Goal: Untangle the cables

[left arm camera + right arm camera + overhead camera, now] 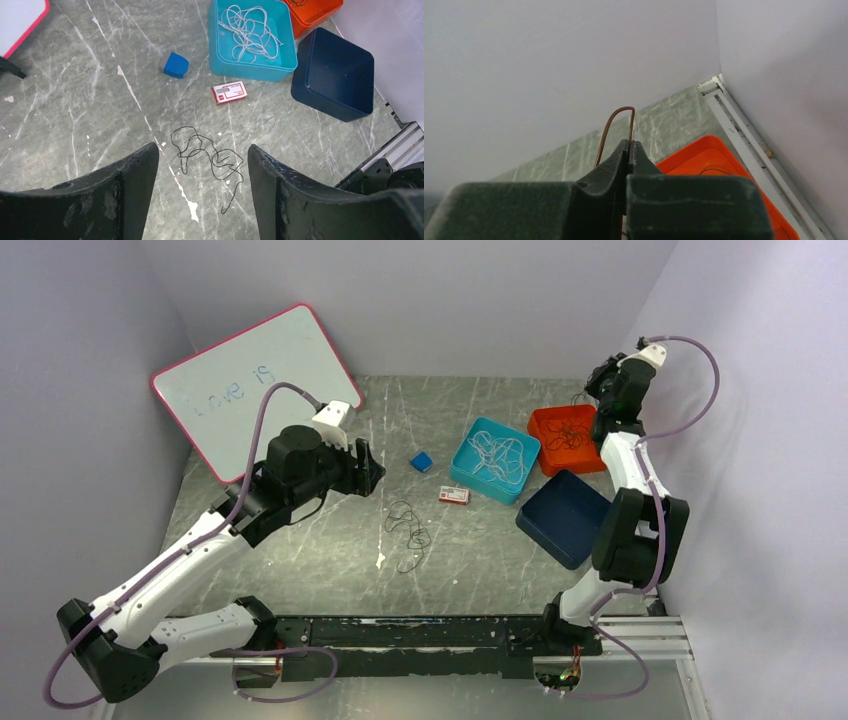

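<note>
A thin black cable (408,532) lies in loose loops on the marble table, alone near the middle. My left gripper (365,472) hovers to its left, open with nothing in it. In the left wrist view the same black cable (212,155) shows on the table between the spread fingers of the left gripper (201,150). White cables (250,32) lie tangled in the teal tray (465,480). My right gripper (629,143) is raised over the orange tray (704,155) and shut on a thin brown cable (616,122), which loops up above the fingertips. More dark cables (568,432) rest in the orange tray (540,420).
An open navy tray (565,517) sits at the right, near the right arm. A blue block (421,461) and a red-and-white card (454,495) lie left of the teal tray. A pink-rimmed whiteboard (255,380) leans at the back left. Walls close in on three sides.
</note>
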Controlling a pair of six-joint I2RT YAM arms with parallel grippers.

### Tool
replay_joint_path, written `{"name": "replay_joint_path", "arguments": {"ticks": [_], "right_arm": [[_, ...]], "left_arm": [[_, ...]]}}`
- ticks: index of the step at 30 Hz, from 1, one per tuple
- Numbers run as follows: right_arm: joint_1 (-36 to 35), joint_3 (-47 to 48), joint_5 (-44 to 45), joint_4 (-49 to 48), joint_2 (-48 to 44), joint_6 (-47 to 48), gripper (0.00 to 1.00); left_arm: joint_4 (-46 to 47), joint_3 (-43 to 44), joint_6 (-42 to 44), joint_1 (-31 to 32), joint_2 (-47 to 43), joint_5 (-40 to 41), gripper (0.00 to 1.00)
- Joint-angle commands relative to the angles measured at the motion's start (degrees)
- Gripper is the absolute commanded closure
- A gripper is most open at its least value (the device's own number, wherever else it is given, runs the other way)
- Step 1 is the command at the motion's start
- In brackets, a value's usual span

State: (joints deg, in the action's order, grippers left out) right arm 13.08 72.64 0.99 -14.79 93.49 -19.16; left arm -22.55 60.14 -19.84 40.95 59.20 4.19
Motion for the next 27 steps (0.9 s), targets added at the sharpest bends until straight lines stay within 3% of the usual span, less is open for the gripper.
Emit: {"name": "replay_joint_path", "arguments": {"ticks": [1,14,27], "right_arm": [[0.5,-1.1,-2.0,-5.4,2.5,0.4,1.00],[0.5,-3.4,-4.7,-1.7,11.0,0.9,1.00],[0.4,0.6,0.4,8.4,18.3,7.1,0.93]], "left_arm": [[0.2,0.4,1.3,-0.3,0.3,-1.2,0.30],[-0.2,-0.2,1.3,-0.4,-0.4,-0.6,0.30],[-0.1,-0.8,0.7,-0.4,-0.9,-0.6,0.30]]}}
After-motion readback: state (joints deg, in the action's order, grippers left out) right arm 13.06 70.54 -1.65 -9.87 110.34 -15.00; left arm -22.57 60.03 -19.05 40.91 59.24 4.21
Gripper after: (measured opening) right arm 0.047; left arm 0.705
